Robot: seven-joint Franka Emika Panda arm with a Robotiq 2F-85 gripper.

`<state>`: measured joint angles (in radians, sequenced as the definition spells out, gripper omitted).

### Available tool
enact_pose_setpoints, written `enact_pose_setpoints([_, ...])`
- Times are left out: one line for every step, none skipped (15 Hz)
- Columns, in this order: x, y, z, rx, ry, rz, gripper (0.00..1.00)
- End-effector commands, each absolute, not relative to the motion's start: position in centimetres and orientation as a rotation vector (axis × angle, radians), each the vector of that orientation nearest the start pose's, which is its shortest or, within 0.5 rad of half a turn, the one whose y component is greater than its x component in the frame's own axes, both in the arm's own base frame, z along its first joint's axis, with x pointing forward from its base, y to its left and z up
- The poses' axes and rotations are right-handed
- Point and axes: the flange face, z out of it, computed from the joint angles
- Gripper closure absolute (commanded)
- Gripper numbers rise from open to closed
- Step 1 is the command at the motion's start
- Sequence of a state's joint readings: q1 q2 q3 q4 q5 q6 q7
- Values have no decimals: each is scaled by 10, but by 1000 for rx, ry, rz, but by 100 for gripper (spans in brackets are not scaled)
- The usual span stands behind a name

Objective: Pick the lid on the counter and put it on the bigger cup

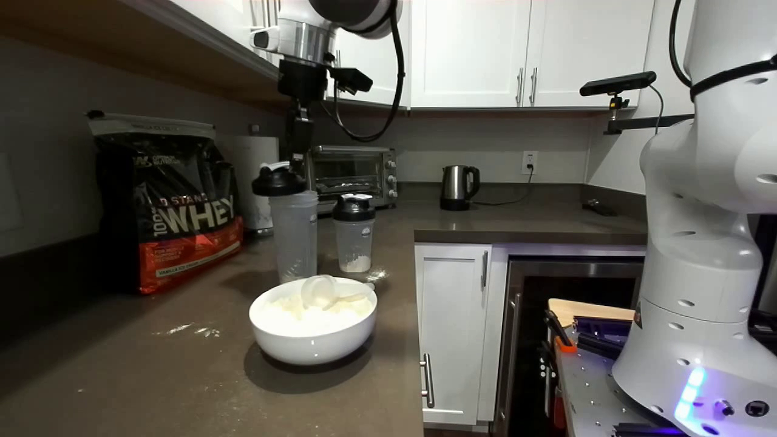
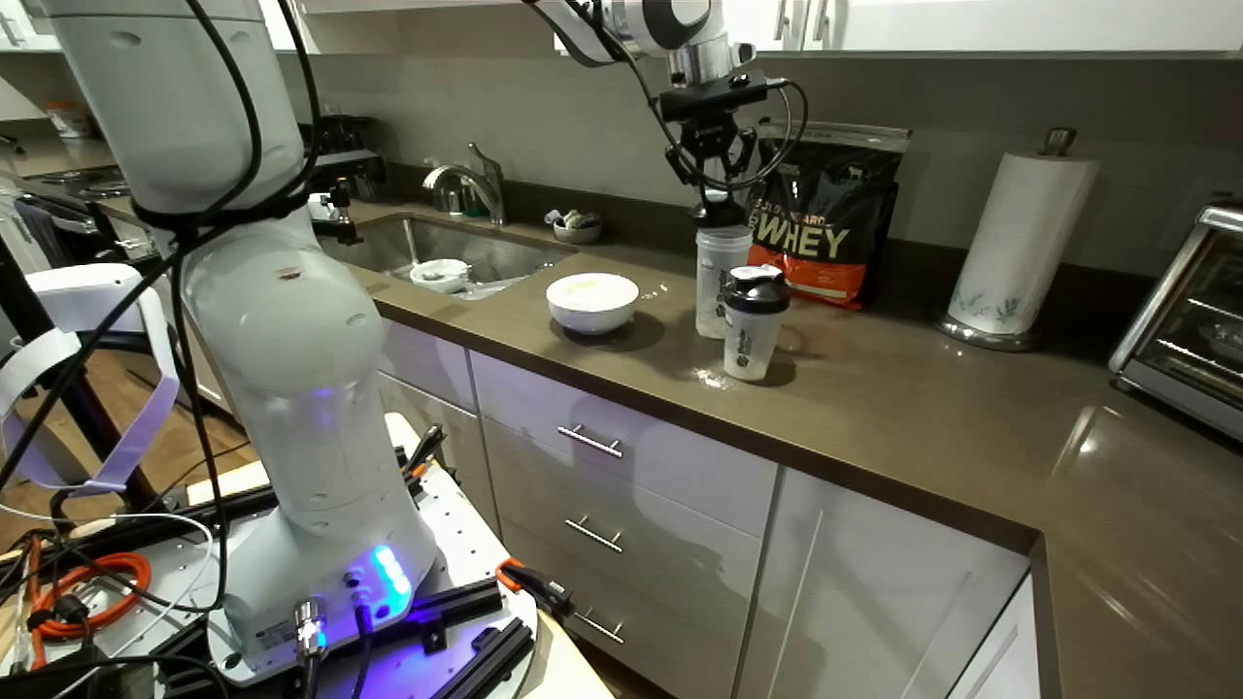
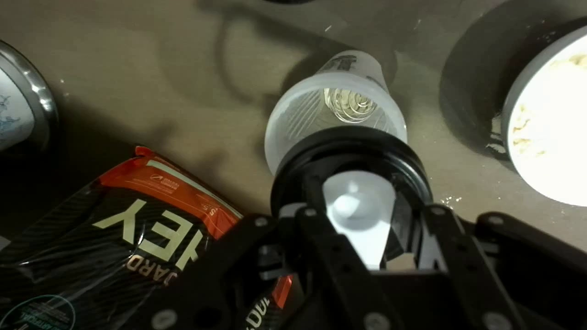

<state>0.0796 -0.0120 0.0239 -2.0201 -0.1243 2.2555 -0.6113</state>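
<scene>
The round black lid with a white flip cap is held by my gripper; it shows in both exterior views (image 1: 274, 183) (image 2: 719, 214) and in the wrist view (image 3: 351, 143). My gripper (image 1: 297, 159) (image 2: 716, 186) (image 3: 361, 190) is shut on the lid's raised top part. The bigger cup (image 1: 294, 233) (image 2: 720, 282) (image 3: 286, 121), tall and translucent, stands upright on the dark counter (image 1: 176, 376) (image 2: 903, 408) (image 3: 151, 59). The lid is at rim height, off to one side; part of the cup's mouth is uncovered. Whether lid and rim touch I cannot tell.
The smaller cup (image 1: 355, 240) (image 2: 752, 335) with its own black lid stands close beside the bigger cup. A white bowl (image 1: 312, 343) (image 2: 590, 316) of powder with a scoop stands close by. A whey bag (image 1: 176, 212), paper towel roll (image 2: 1020, 233) and toaster oven (image 1: 352, 176) stand around.
</scene>
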Motion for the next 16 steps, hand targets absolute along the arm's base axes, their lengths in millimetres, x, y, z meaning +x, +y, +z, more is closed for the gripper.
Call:
enact_pose_setpoints([572,50,487,-3049,-1173,-316,87])
enact_pose_setpoints([572,50,487,-3050,-1164,-309,87])
enact_pose_setpoints([573,50,487,-3049,-1155,-306,87])
enact_pose_setpoints([573,50,488,-3046,-1148,-303,87])
enact_pose_setpoints([574,50,488,-3046,-1137,-300,87])
enact_pose_setpoints([574,49,489,-3045,-1128,-298,87])
enact_pose_setpoints([575,48,489,-3045,-1116,-296,87])
enact_pose_setpoints([575,47,489,-3044,-1104,-294,87])
enact_pose_setpoints([575,46,489,-3044,-1094,-293,87])
enact_pose_setpoints([575,45,490,-3039,-1083,-295,87])
enact_pose_setpoints([575,43,489,-3036,-1073,-297,87])
enact_pose_setpoints([575,42,488,-3035,-1062,-297,87])
enact_pose_setpoints([576,40,488,-3034,-1053,-296,87])
enact_pose_setpoints([576,39,487,-3034,-1045,-296,87])
enact_pose_setpoints([577,37,487,-3033,-1037,-296,87])
enact_pose_setpoints([577,35,486,-3034,-1025,-295,87])
